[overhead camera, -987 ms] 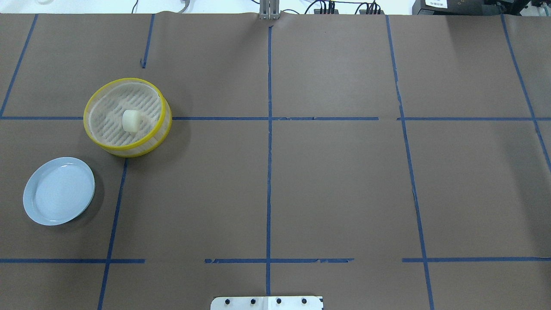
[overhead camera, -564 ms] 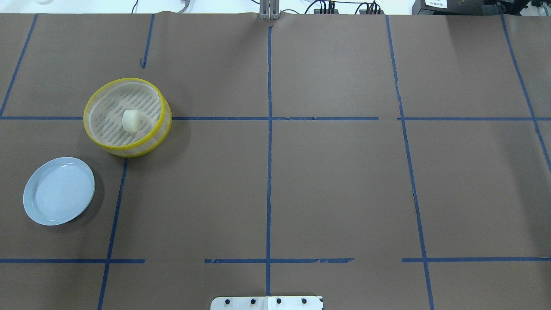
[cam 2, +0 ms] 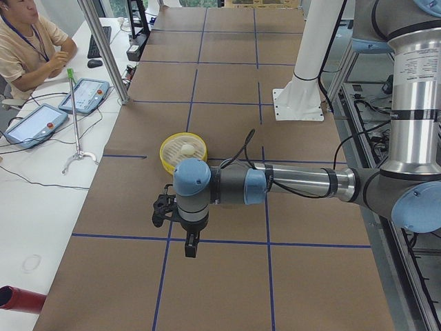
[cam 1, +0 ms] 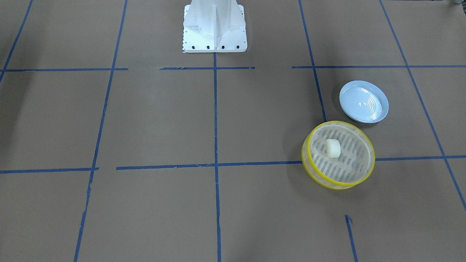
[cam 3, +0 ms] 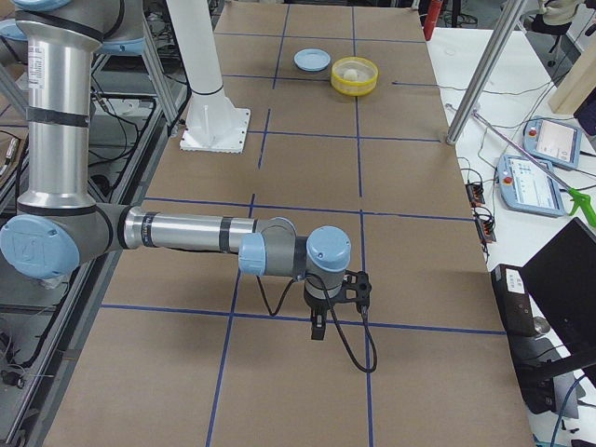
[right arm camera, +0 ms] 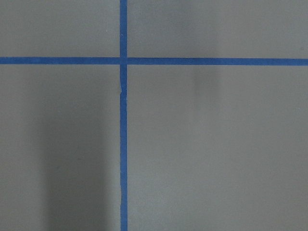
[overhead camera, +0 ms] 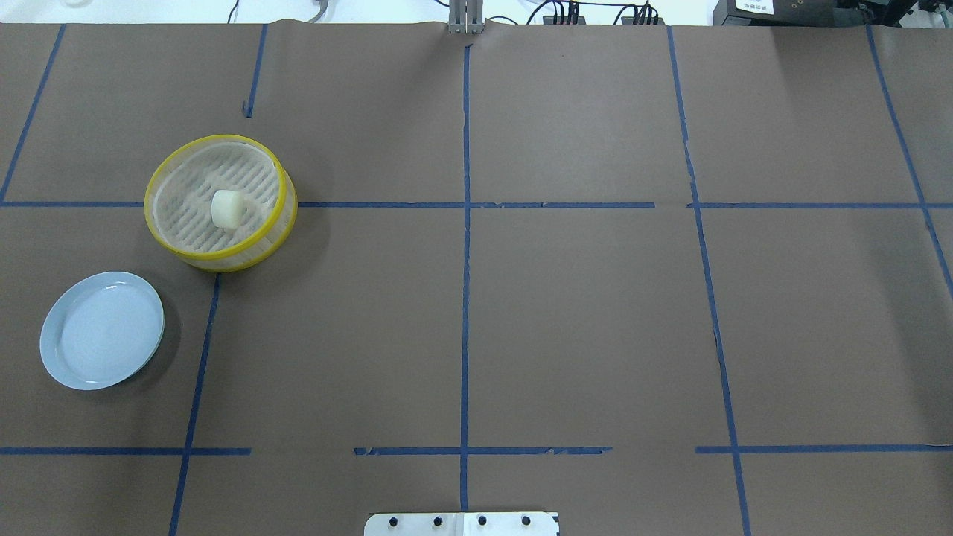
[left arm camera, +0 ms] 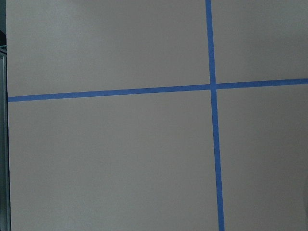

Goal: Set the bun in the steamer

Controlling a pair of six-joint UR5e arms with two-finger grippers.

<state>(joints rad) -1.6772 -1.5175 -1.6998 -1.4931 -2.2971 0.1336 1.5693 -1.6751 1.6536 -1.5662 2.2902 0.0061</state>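
Note:
The cream-white bun (overhead camera: 225, 208) lies inside the round yellow-rimmed steamer (overhead camera: 216, 139) at the table's left; both also show in the front-facing view, the bun (cam 1: 332, 148) on the steamer's (cam 1: 340, 123) slatted base. No gripper is near them. My left gripper (cam 2: 191, 243) shows only in the exterior left view, high over the table's left end. My right gripper (cam 3: 317, 326) shows only in the exterior right view, over the right end. I cannot tell whether either is open or shut. Both wrist views show only brown paper and blue tape.
A pale blue ridged plate (overhead camera: 102, 330) lies empty on the robot's side of the steamer, also in the front-facing view (cam 1: 363, 102). The robot's white base (cam 1: 214, 29) stands at the table's near middle. An operator (cam 2: 27, 41) sits beyond the table's far edge.

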